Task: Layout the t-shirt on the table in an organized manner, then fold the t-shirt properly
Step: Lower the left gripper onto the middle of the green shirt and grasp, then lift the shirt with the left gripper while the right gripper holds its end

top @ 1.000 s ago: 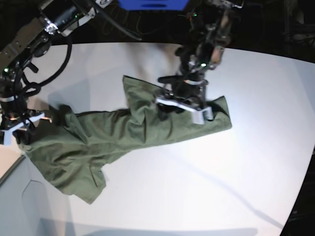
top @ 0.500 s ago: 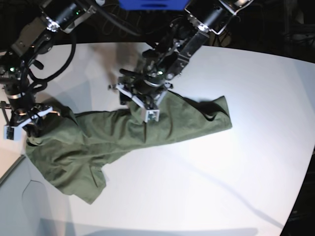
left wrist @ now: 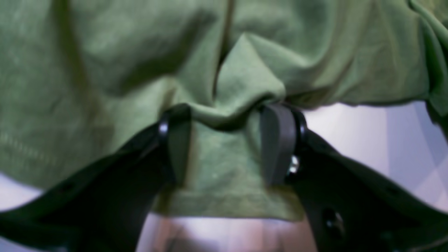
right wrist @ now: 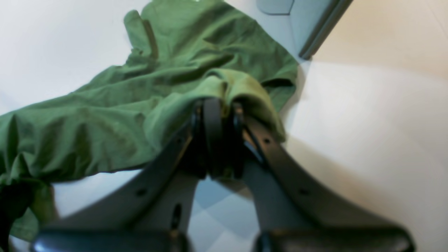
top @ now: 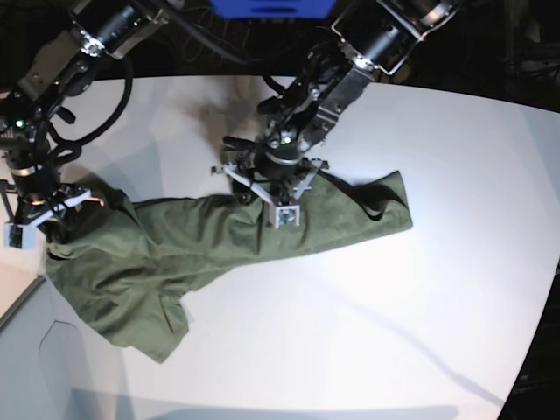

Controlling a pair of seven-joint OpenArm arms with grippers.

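Note:
The olive-green t-shirt [top: 219,236] lies crumpled in a long diagonal band across the left and middle of the white table [top: 394,306]. My left gripper [top: 262,185] is down on the shirt's upper edge near the middle. In the left wrist view its jaws [left wrist: 227,140] stand apart, astride a bunched fold of the t-shirt [left wrist: 227,70], with the hem lying between the fingers [left wrist: 276,147]. My right gripper [top: 48,223] is at the shirt's left end. In the right wrist view it [right wrist: 222,105] is shut on a raised ridge of the t-shirt [right wrist: 105,105].
The table's curved left edge meets a grey lower surface [top: 35,350] just beside the right gripper. A blue object [top: 271,7] and dark cables sit behind the table's far edge. Bare tabletop [right wrist: 52,35] spreads to the right and front of the shirt.
My left arm swung from the shirt's right part over to its upper middle edge. The shirt corner that stuck out at the upper left no longer shows. The right gripper kept its hold.

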